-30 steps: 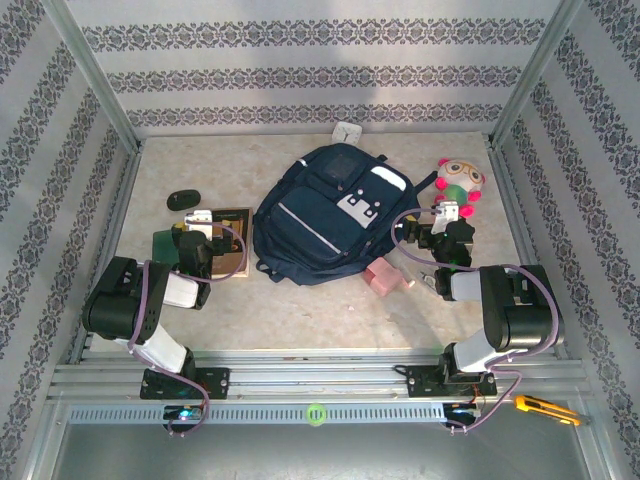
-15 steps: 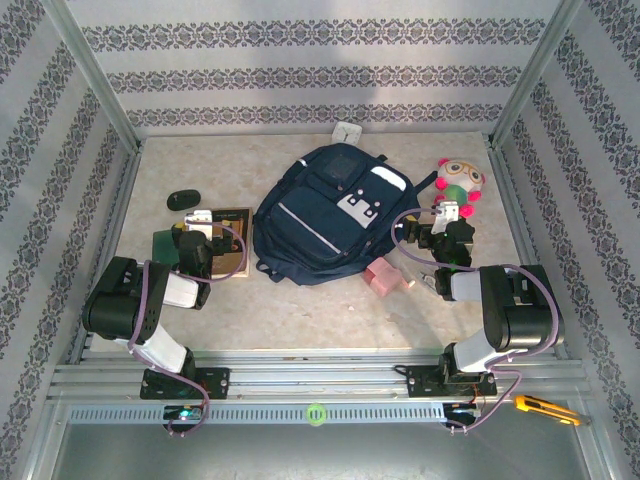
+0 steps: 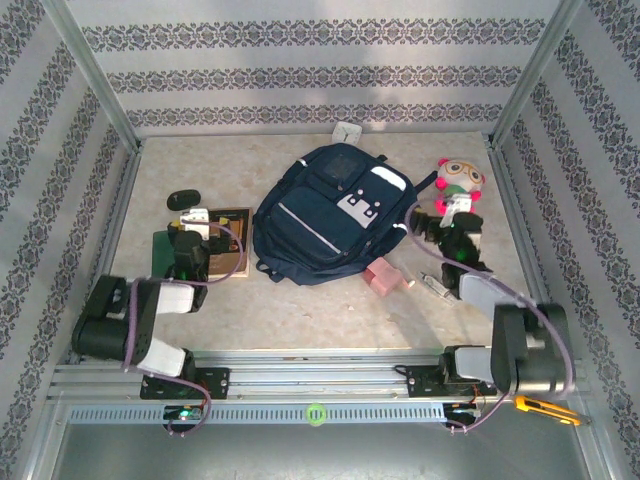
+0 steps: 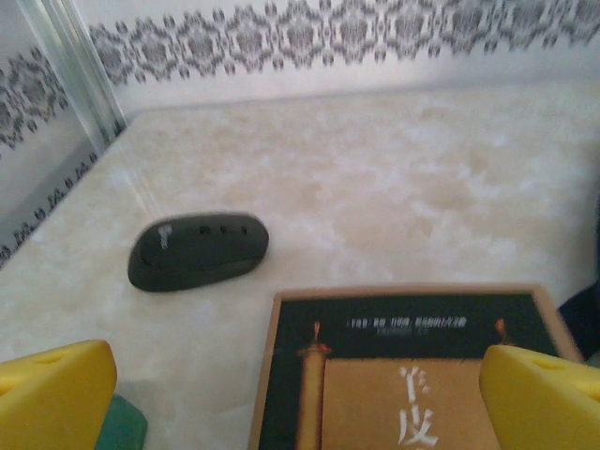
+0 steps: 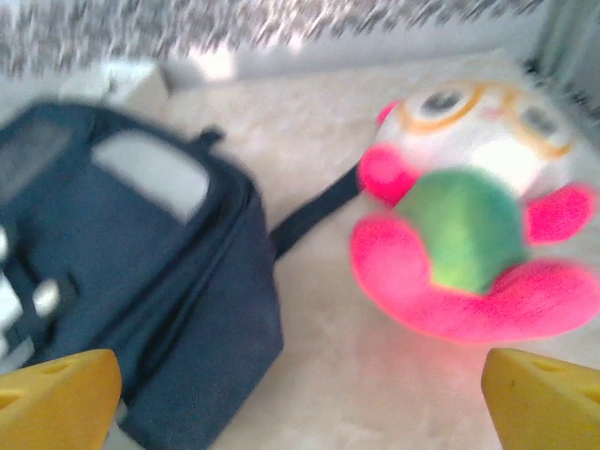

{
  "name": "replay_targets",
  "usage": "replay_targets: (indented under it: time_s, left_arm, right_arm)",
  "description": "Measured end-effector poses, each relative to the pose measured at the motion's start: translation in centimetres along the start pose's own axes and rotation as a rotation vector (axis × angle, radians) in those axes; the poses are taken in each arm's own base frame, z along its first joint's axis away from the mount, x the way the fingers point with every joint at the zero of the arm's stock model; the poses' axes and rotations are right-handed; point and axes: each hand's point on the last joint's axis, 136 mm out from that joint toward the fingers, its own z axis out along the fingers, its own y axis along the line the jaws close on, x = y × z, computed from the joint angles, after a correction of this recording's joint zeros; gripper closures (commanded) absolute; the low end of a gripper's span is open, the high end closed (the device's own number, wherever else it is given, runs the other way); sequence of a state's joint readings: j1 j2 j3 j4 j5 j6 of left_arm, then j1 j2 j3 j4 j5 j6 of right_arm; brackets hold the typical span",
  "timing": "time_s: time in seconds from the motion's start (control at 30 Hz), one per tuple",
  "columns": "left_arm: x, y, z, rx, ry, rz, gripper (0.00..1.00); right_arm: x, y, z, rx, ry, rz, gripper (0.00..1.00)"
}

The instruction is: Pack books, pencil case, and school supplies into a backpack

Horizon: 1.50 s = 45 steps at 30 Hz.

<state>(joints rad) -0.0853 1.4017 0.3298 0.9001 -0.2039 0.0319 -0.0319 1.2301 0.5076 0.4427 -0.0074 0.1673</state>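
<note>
Large navy-blue fabric backpack [image 3: 325, 225] lies flat on the desk [image 3: 330, 305], grey stripe up; left claw [image 4: 298, 398] and right claw [image 5: 300, 394] gape wide, empty.

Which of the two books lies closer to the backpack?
The brown book with the picture cover, beside the backpack; the plain green book lies farther left.

Top view overhead; wrist views low, close, facing far wall [image 3: 310, 75]; backpack [image 3: 330, 215] shared.
</note>
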Motion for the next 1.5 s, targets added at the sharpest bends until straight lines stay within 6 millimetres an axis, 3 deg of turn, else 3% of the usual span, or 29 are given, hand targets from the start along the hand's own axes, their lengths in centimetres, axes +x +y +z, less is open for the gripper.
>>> replay_targets:
  time_s: [0.1, 0.17, 0.23, 0.3, 0.4, 0.5, 0.63, 0.7, 0.8, 0.93, 1.03, 1.13, 1.3, 1.5]
  left_arm:
    - [-4.6, -0.2, -1.0, 0.038, -0.037, -0.052, 0.06]
    - [-7.7, -0.9, -1.6, 0.091, -0.069, -0.108, 0.11]
    - [-9.8, -2.0, -2.0, 0.162, -0.074, -0.172, 0.15]
    - [-10.3, -3.5, -1.9, 0.235, -0.018, -0.249, 0.15]
    - [-8.7, -6.5, -1.6, 0.319, 0.119, -0.336, 0.16]
    - [-5.8, -9.6, -1.5, 0.381, 0.279, -0.379, 0.2]
    - [-2.9, -12.0, -0.3, 0.403, 0.462, -0.407, 0.25]
    - [-2.2, -12.7, 0.8, 0.399, 0.526, -0.416, 0.27]
    - [-1.9, -13.8, 2.7, 0.395, 0.585, -0.421, 0.26]
    - [-1.9, -14.9, 5.3, 0.381, 0.632, -0.41, 0.28]
    - [-1.6, -15.5, 6.8, 0.373, 0.657, -0.397, 0.3]
    - [-0.4, -15.6, 7.6, 0.354, 0.695, -0.373, 0.34]
    - [3.2, -15.3, 7.9, 0.305, 0.785, -0.338, 0.5]
    - [5.3, -15.1, 7.3, 0.292, 0.825, -0.346, 0.79]
  right_arm:
    - [-6.5, 0.0, -2.5, 0.01, -0.098, 0.087, 0.02]
    - [-8.7, 0.7, -4.1, -0.023, -0.139, 0.138, 0.02]
    - [-8.8, 1.8, -5.1, -0.084, -0.114, 0.2, 0.02]
    - [-7.3, 2.7, -5.2, -0.11, -0.013, 0.285, 0.02]
    - [-3.6, 5.0, -4.8, -0.124, 0.175, 0.367, 0.02]
    - [0.8, 10.0, -6.0, -0.197, 0.35, 0.364, 0.02]
    - [4.9, 17.5, -9.6, -0.348, 0.492, 0.297, 0.02]
    - [6.5, 20.0, -11.0, -0.395, 0.55, 0.294, 0.02]
    - [9.3, 22.2, -11.7, -0.4, 0.649, 0.321, 0.03]
    - [13.5, 23.6, -11.9, -0.393, 0.758, 0.383, 0.16]
    - [15.8, 23.6, -11.6, -0.37, 0.806, 0.444, 0.19]
    - [16.8, 23.8, -11.6, -0.357, 0.83, 0.469, 0.19]
    - [17.1, 24.3, -11.2, -0.371, 0.822, 0.518, 0.24]
    - [18.9, 21.5, -10.0, -0.291, 0.842, 0.562, 0.24]
